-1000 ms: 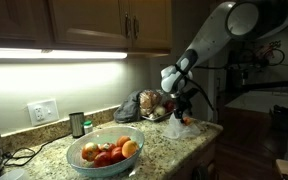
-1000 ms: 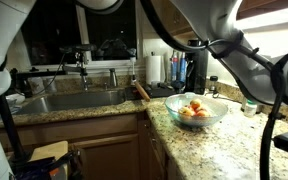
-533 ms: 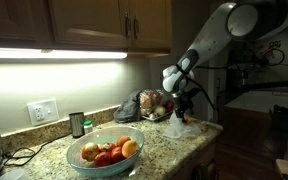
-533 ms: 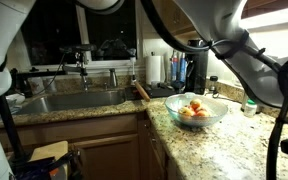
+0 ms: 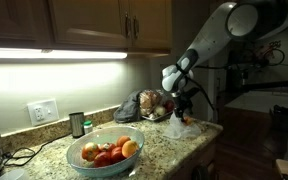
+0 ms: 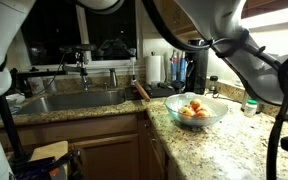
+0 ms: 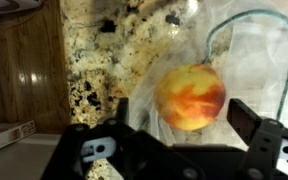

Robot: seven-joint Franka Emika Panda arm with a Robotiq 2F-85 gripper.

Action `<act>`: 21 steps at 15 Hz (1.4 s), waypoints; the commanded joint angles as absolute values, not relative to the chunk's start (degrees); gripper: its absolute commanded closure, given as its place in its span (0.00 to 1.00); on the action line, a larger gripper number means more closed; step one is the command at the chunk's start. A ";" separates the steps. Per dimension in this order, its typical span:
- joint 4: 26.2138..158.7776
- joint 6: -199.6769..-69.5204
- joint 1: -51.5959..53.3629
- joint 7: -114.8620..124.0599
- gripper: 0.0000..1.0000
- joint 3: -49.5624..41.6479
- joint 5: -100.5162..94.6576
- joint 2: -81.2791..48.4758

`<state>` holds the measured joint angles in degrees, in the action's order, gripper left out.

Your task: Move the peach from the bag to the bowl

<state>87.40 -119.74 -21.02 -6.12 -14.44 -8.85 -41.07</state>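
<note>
We log a white arm (image 5: 220, 30): glossy rounded shells, one fat round joint at 1 o'clock in an exterior view, darker bands at the joints. Up close in an exterior view we get pale grey-white links (image 6: 252, 62) and a thin black cable (image 6: 156, 28) curving at 12 o'clock. In the wrist view the gripper (image 7: 187, 125) is black and blocky, with squared black fingers (image 7: 246, 120) and pale grey patches at 7 o'clock. Screws are visible there.

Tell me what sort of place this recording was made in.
A home kitchen, most likely: a granite countertop, a sink with a faucet, wooden wall cabinets with a light strip beneath, and a glass bowl of fruit.
</note>
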 commanded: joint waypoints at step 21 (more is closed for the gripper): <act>88.57 -114.92 -21.27 -6.33 0.00 -13.81 -6.73 -38.01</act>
